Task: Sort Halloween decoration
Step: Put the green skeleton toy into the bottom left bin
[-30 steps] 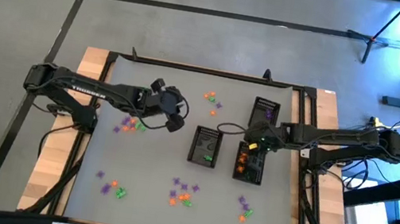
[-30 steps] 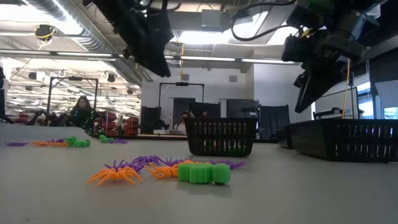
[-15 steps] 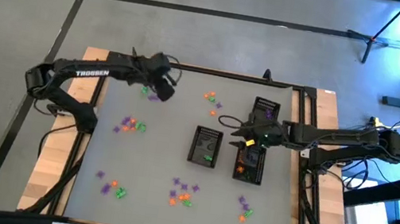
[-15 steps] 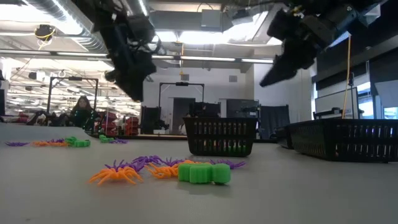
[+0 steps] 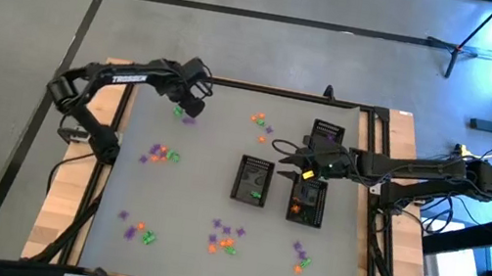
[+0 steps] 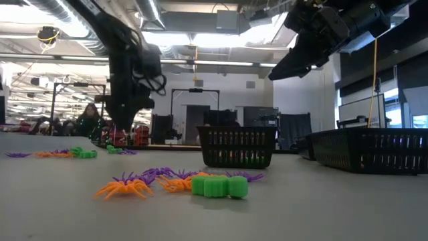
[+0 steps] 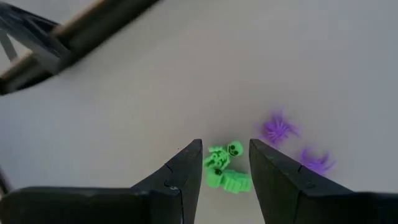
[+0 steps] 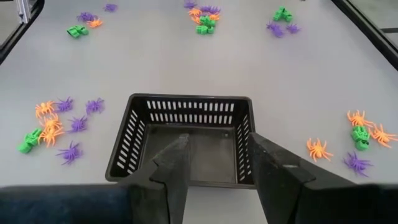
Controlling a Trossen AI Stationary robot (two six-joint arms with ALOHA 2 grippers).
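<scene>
The Halloween decoration lies in small orange, green and purple clusters [image 5: 158,154] [image 5: 223,240] over the grey table. My left gripper [image 7: 225,146] is open at the far left, pointing steeply down. Its fingertips stand on either side of a green skeleton [image 7: 221,163] lying flat, above it; I see no touch. Two purple spiders [image 7: 278,129] lie beside it. My right gripper [image 8: 214,140] is open and holds nothing, raised and slanting down by the far right corner of the middle black mesh basket [image 8: 186,143].
Three black mesh baskets stand right of centre: the middle one [image 5: 253,179], one with orange pieces [image 5: 308,201] and a far one [image 5: 327,136]. More clusters lie near the front edge [image 5: 137,232] [image 5: 299,257] and at the far middle [image 5: 262,121]. A black frame [image 5: 235,84] borders the table.
My left gripper has swung from the table's middle toward the far left corner, sunk and tipped steeply down over the green skeleton and purple spiders. My right gripper has tipped up from pointing down to a shallow slant and risen a little above the baskets.
</scene>
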